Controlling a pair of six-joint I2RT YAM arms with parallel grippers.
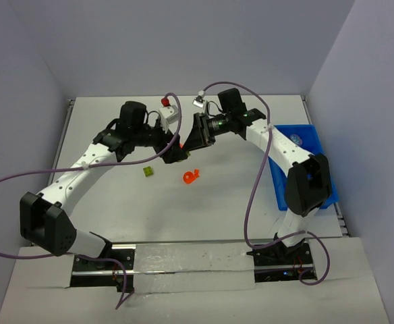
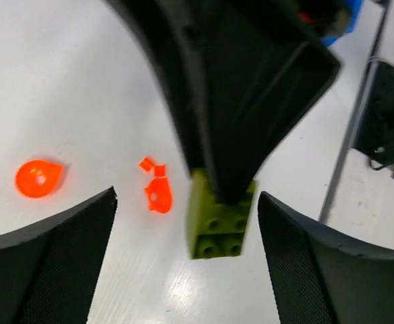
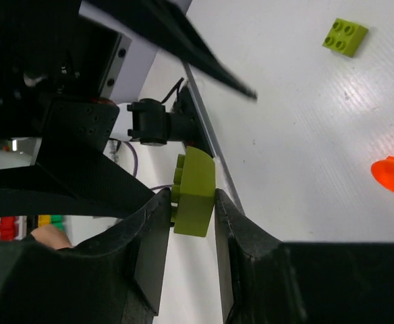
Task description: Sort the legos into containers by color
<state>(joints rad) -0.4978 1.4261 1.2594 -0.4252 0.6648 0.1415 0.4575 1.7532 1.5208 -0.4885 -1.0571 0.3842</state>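
My right gripper [image 3: 191, 199] is shut on a lime-green brick [image 3: 194, 192] and holds it high above the table. The left wrist view shows that brick [image 2: 217, 219] gripped from above by the right fingers [image 2: 231, 135]. My left gripper [image 2: 187, 199] is open and empty, its jaws wide on either side of the held brick. In the top view both grippers, left [image 1: 177, 154] and right [image 1: 195, 143], meet at mid-table. A second lime-green brick [image 1: 147, 171] lies loose, also in the right wrist view [image 3: 345, 35]. Orange pieces [image 2: 38, 177] [image 2: 158, 196] lie on the table, one in the top view [image 1: 191, 177].
The blue tray [image 1: 299, 127] stands at the right edge, partly under the right arm, with a pale piece [image 1: 295, 138] inside. A small red object [image 1: 164, 101] and a grey-white one [image 1: 198, 101] sit on the arms' wrists. Purple cables loop over both arms.
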